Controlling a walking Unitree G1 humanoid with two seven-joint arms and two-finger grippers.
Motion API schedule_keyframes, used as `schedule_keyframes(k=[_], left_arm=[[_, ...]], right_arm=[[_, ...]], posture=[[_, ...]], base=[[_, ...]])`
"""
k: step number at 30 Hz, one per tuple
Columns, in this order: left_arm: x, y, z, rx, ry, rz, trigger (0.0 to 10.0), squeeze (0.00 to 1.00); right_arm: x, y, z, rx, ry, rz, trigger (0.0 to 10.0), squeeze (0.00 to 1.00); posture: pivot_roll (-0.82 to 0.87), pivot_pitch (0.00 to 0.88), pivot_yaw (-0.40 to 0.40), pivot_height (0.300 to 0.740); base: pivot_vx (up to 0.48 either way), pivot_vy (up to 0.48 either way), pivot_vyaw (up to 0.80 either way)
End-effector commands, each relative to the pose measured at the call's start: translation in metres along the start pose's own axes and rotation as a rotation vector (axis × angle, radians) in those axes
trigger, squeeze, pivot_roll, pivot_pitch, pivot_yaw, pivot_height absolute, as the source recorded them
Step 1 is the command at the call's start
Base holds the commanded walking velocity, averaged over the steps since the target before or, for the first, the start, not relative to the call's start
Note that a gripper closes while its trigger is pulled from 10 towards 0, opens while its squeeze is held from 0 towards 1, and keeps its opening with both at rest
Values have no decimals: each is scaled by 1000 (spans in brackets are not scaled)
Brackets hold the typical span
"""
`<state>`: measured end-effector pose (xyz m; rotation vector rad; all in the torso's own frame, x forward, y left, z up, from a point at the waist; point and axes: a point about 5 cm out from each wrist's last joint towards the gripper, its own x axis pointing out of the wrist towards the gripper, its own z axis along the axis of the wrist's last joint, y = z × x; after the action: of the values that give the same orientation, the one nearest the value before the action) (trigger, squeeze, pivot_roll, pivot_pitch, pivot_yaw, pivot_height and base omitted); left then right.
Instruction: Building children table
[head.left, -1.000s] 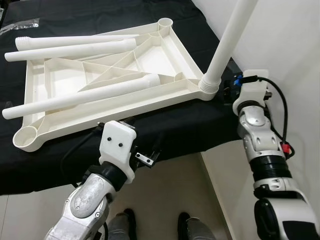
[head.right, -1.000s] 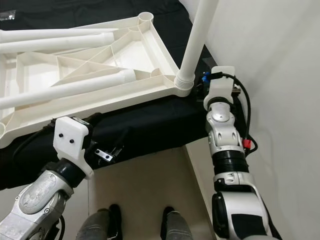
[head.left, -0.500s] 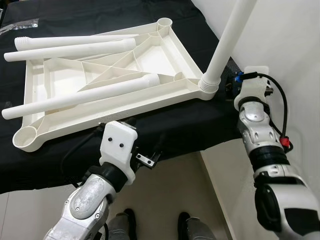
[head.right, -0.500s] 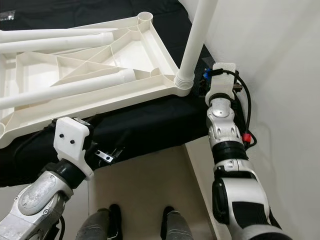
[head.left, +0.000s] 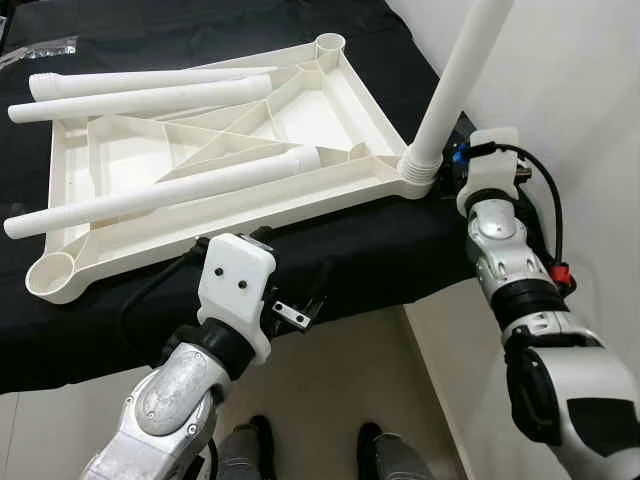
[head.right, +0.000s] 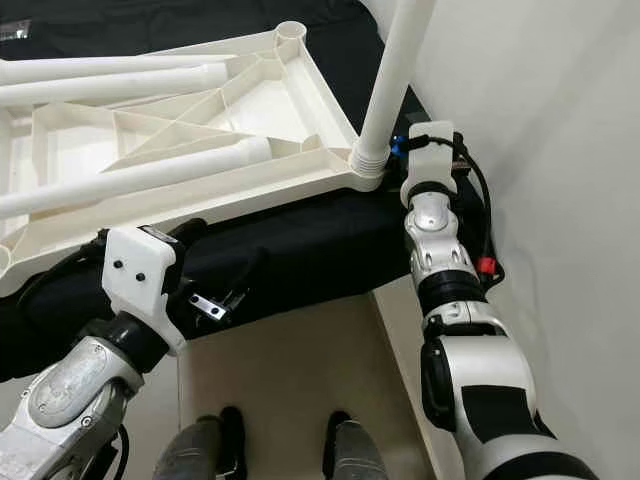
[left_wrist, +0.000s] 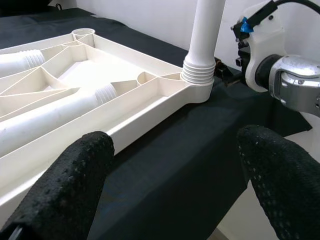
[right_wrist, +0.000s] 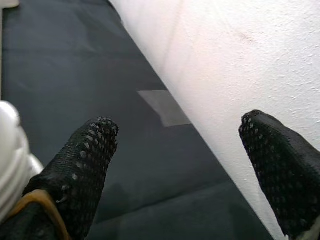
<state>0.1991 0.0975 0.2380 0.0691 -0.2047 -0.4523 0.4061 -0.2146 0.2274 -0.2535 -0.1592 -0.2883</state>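
Just to the right of the upright leg (head.left: 455, 85), the right gripper (right_wrist: 182, 170) gapes empty.

My right gripper (right_wrist: 180, 165), black fingers spread apart, has moved closer to the threaded base of the upright white plastic table leg (head.left: 452, 92).

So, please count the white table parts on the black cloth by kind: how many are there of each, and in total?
Upside-down tabletop: 1
Leg standing in a corner socket: 1
Loose legs lying across the tabletop: 3
Total: 5 white parts
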Motion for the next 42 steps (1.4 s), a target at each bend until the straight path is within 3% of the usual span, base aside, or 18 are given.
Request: schedule_keyframes(k=[1, 6, 14, 17, 21, 32, 40, 42], left_arm=[[-3, -1, 0, -4, 8, -8, 10000, 0], [-2, -1, 0, -5, 8, -10, 10000, 0], [-2, -1, 1, -4, 14, -9, 10000, 0], [-2, -1, 1, -3, 15, -8, 10000, 0], [-2, 0, 1, -3, 18, -6, 10000, 0], [-1, 0, 0, -3, 19, -4, 10000, 0], [-1, 1, 0, 1, 21, 2, 10000, 0], [-1, 2, -1, 2, 21, 3, 10000, 0]], right_arm=[[0, -7, -8, -25, 33, -34, 10000, 0], [-4, -5, -24, -34, 127, -20, 10000, 0], [-14, 22, -43, 57, 223, 100, 10000, 0], [-16, 30, -42, 76, 220, 142, 10000, 0], [-22, 55, -38, 156, 203, 286, 10000, 0], [-26, 67, -33, 220, 154, 385, 10000, 0], [-34, 75, -29, 292, 74, 520, 10000, 0], [-42, 84, -32, 324, 69, 607, 10000, 0]], posture=[[179, 345, -13, 740], [177, 350, -12, 740], [177, 350, -12, 740], [181, 358, -9, 740], [178, 359, -12, 740], [174, 358, -15, 740], [172, 357, -18, 740], [163, 355, -20, 740]], base=[[0, 0, 0], [0, 0, 0], [0, 0, 0], [0, 0, 0], [0, 0, 0], [0, 0, 0], [0, 0, 0], [0, 0, 0]])
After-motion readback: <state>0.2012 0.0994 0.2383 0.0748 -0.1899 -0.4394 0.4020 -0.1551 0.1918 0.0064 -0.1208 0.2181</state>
